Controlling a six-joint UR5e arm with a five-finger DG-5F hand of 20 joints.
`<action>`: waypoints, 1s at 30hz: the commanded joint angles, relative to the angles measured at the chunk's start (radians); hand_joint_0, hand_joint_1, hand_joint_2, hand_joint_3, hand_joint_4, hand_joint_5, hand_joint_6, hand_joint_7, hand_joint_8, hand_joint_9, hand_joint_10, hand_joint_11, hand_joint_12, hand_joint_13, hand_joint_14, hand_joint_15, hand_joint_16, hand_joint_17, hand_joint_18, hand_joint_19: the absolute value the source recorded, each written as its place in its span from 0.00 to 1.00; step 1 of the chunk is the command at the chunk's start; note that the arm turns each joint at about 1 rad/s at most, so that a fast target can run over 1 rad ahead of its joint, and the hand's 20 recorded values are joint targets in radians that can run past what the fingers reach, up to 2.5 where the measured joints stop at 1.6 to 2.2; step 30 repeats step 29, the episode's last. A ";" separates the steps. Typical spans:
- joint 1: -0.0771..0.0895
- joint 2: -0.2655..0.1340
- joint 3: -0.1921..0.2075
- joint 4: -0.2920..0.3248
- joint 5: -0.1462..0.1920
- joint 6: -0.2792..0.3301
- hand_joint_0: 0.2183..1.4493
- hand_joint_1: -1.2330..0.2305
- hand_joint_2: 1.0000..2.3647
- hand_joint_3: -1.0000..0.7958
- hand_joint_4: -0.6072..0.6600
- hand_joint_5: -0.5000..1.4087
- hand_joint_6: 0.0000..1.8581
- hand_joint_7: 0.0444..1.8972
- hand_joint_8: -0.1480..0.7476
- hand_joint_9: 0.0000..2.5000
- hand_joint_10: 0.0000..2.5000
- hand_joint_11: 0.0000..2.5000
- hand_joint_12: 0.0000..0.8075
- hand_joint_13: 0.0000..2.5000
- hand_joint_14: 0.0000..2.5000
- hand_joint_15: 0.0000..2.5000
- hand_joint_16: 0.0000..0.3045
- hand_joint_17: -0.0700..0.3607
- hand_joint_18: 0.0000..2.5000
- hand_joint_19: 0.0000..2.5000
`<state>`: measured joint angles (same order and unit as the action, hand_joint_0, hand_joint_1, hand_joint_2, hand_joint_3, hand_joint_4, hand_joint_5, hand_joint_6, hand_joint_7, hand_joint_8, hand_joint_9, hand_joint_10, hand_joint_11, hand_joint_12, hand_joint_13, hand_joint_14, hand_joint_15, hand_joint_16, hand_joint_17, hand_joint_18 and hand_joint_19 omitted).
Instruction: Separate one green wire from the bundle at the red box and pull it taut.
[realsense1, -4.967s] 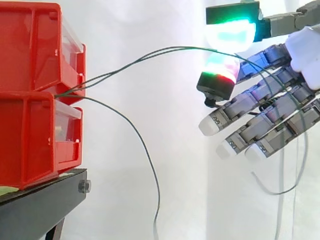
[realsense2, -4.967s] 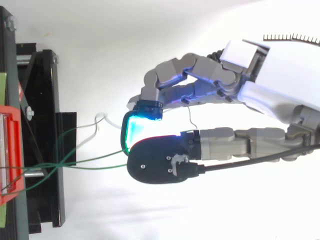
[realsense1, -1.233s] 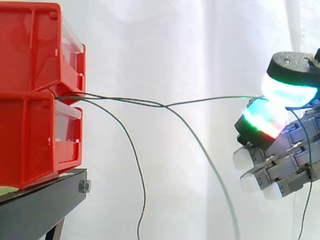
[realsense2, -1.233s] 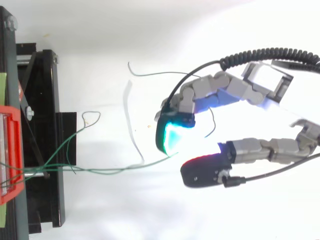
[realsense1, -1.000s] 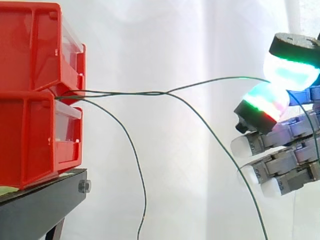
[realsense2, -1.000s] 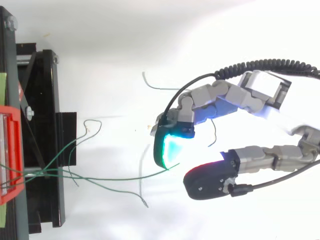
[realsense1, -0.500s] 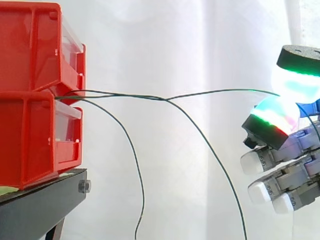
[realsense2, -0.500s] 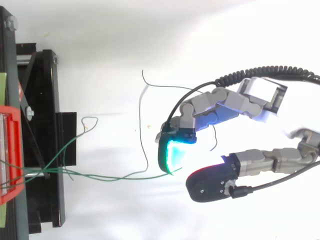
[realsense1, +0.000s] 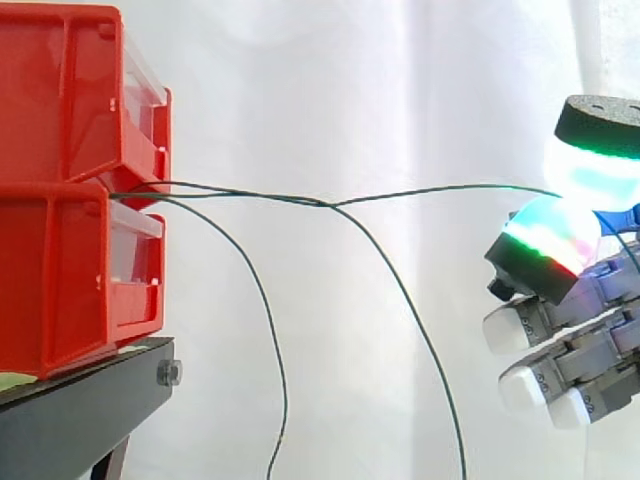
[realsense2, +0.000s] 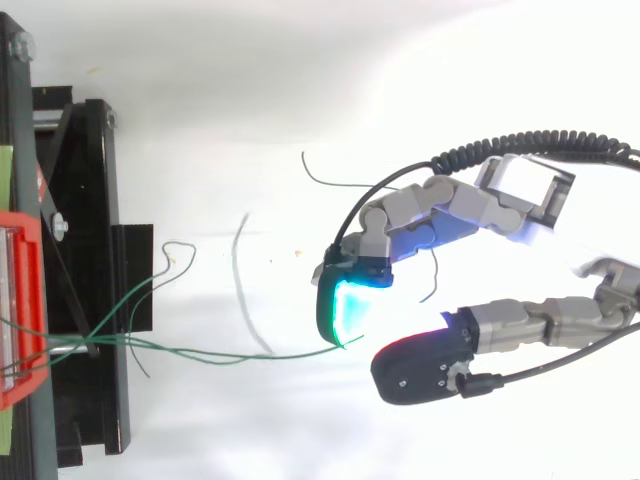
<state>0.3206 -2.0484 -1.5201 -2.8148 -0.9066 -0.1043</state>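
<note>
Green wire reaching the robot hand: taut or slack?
Nearly taut: the green wire runs almost straight from the red box to the robot hand.

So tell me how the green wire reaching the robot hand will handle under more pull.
Probably floppy: its neighbouring wires droop from the red boxes. Likely light: the green wire barely sags toward the robot hand. Being so thin, it may slip.

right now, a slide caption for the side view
One green wire runs almost level from the red bins to the hand while two slack wires droop below it.
</note>
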 joint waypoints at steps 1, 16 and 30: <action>0.000 0.000 0.000 0.000 0.000 0.000 0.34 0.24 0.01 0.51 0.35 0.20 0.49 0.63 0.38 0.31 0.00 0.06 0.42 0.23 0.00 0.11 0.17 0.43 0.19 0.15; 0.002 -0.001 0.000 0.000 0.000 0.000 0.34 0.25 0.00 0.51 0.34 0.20 0.49 0.63 0.37 0.31 0.00 0.06 0.42 0.23 0.00 0.11 0.17 0.43 0.19 0.15; 0.002 -0.001 0.001 0.000 0.000 0.000 0.34 0.25 0.00 0.51 0.34 0.20 0.49 0.63 0.36 0.31 0.00 0.06 0.41 0.23 0.00 0.12 0.17 0.43 0.19 0.15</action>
